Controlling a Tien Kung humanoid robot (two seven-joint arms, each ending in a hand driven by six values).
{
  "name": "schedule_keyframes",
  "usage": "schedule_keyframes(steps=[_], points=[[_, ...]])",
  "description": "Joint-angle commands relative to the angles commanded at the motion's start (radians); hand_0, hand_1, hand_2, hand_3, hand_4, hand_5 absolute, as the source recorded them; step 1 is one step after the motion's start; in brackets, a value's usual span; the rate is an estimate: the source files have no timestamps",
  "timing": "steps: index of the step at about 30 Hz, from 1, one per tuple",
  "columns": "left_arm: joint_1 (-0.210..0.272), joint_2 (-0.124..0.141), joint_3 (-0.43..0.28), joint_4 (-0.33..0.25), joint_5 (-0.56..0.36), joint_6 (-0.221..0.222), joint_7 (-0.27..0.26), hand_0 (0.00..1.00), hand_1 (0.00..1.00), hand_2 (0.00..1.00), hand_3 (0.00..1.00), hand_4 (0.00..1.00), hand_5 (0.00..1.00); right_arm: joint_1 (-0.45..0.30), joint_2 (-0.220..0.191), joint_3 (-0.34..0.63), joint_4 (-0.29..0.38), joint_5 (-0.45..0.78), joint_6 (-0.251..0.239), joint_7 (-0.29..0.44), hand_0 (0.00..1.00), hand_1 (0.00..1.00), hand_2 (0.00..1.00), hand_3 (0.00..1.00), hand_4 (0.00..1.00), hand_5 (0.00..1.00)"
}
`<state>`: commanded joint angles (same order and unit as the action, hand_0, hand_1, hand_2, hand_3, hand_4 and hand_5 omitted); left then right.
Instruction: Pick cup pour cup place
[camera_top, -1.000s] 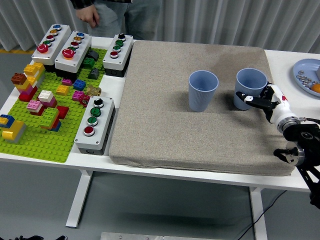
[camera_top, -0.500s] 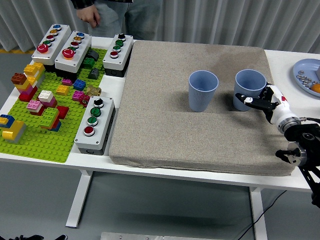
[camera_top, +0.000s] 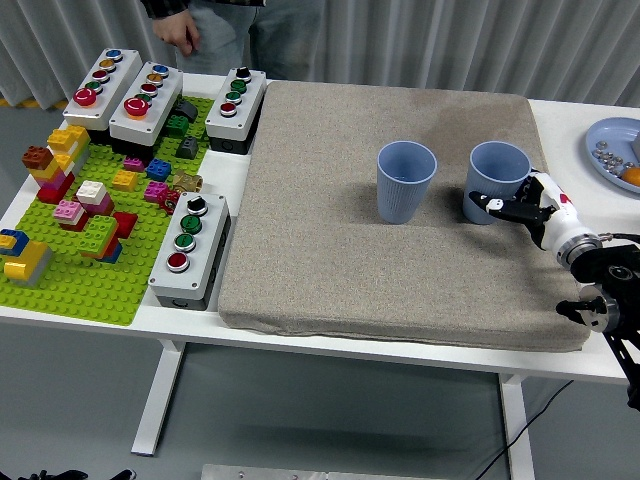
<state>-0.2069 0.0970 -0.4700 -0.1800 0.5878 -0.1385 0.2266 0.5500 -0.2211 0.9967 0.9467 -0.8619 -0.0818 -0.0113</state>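
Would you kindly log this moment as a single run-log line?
phase: grasp | right hand closing around right cup | left cup upright on mat, untouched | left arm out of view

- White table (camera_top: 300, 335) — carries a grey mat (camera_top: 330, 250), green brick baseplate (camera_top: 80, 280), four button boxes (camera_top: 190, 250)
- Blue plate (camera_top: 607, 150) — far right edge

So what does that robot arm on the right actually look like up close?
The right hand has a white shell with black finger joints and a small red mark. Behind it sits a silver metal wrist ring, then a bulky black arm with round joints and thin black cables.
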Motion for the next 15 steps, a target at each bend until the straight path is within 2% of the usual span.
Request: schedule_keyframes(steps=[15], points=[[0.003,0.0,-0.002,0.0,0.003,0.0,0.0,0.777,0.762,0.813,0.634,0.508,0.998,-0.01,-0.009,0.036,0.013,-0.063,0.042,-0.055,0.99,0.936,0.998,0.998,0.885,0.106]])
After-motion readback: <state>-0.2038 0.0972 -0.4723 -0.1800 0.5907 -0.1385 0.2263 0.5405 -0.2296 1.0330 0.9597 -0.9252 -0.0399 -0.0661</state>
